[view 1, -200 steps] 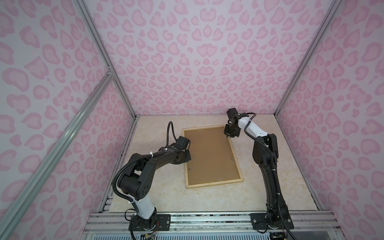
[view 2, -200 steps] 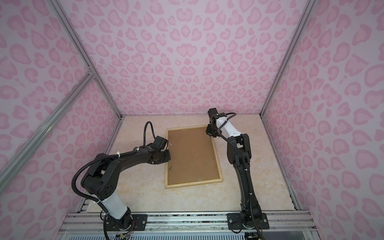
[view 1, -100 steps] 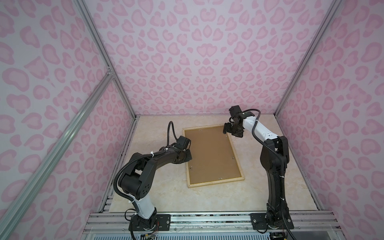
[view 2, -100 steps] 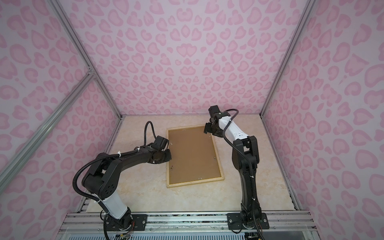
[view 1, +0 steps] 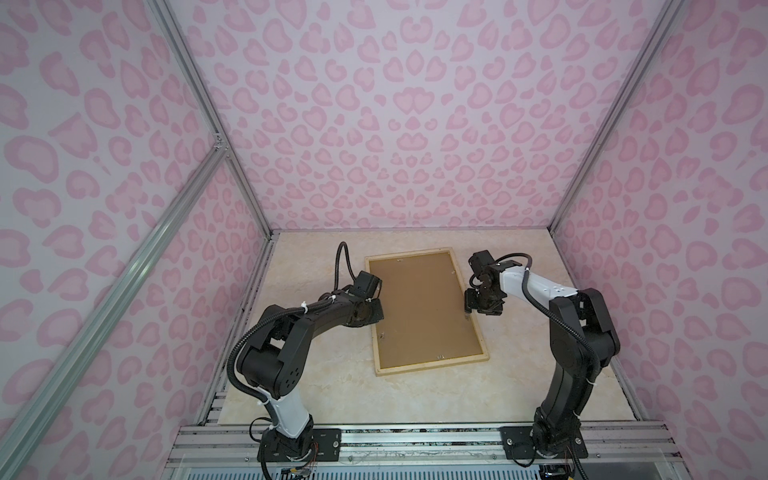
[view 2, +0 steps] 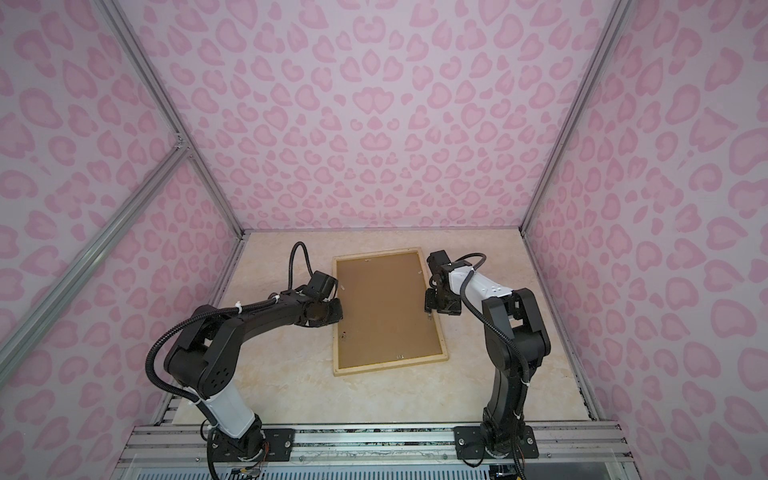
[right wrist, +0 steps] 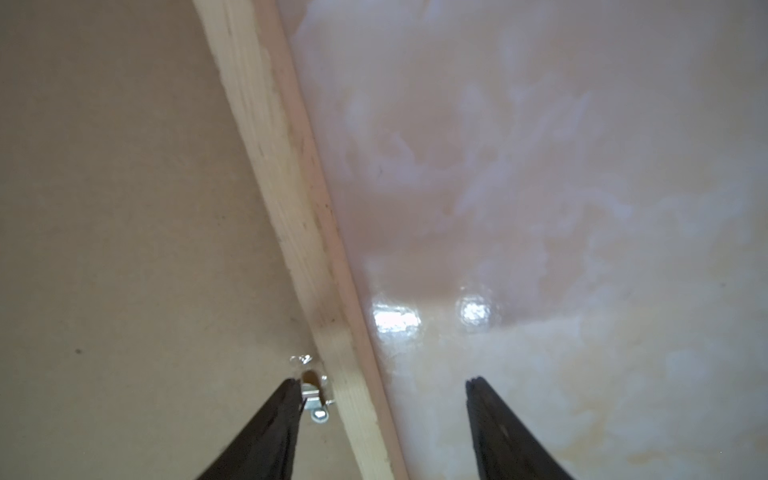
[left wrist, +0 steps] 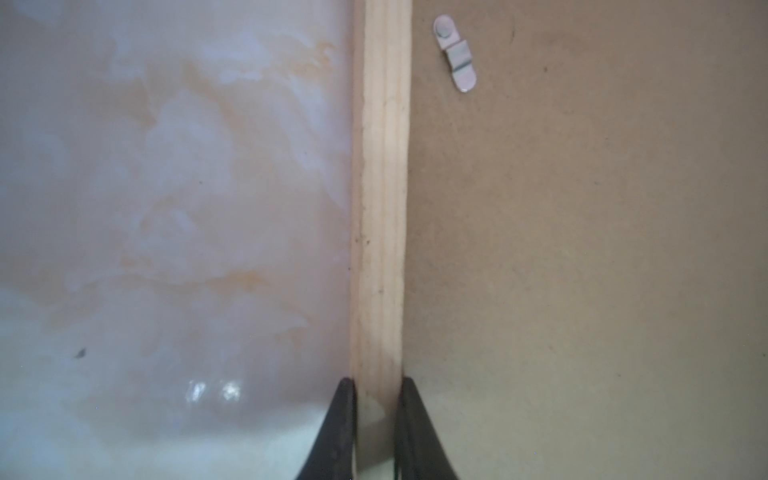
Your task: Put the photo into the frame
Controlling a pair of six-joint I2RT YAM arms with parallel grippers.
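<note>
The frame (view 1: pixel 432 363) (view 2: pixel 390 365) lies flat on the table with its back up, pale wood strips around a plain brown backing board (view 1: pixel 419 303). The photo is out of view. My left gripper (view 1: pixel 376 309) (view 2: pixel 337 313) (left wrist: pixel 377 386) is shut on the frame's left strip (left wrist: pixel 384 187), one finger on each side of it. My right gripper (view 1: pixel 467 307) (view 2: pixel 428 305) (right wrist: pixel 383 380) stands open astride the right strip (right wrist: pixel 286 174), holding nothing. One of its fingers (right wrist: pixel 286 399) sits beside a small metal clip (right wrist: pixel 316 405) on the board.
A second metal clip (left wrist: pixel 455 52) lies turned onto the backing board near the left strip. The beige marble-look table (view 1: pixel 519 374) is enclosed by pink patterned walls. An aluminium rail (view 1: pixel 415 440) runs along the front edge.
My right gripper has opened and moved from the frame's far right corner along the right strip toward the front. The left gripper has kept its hold.
</note>
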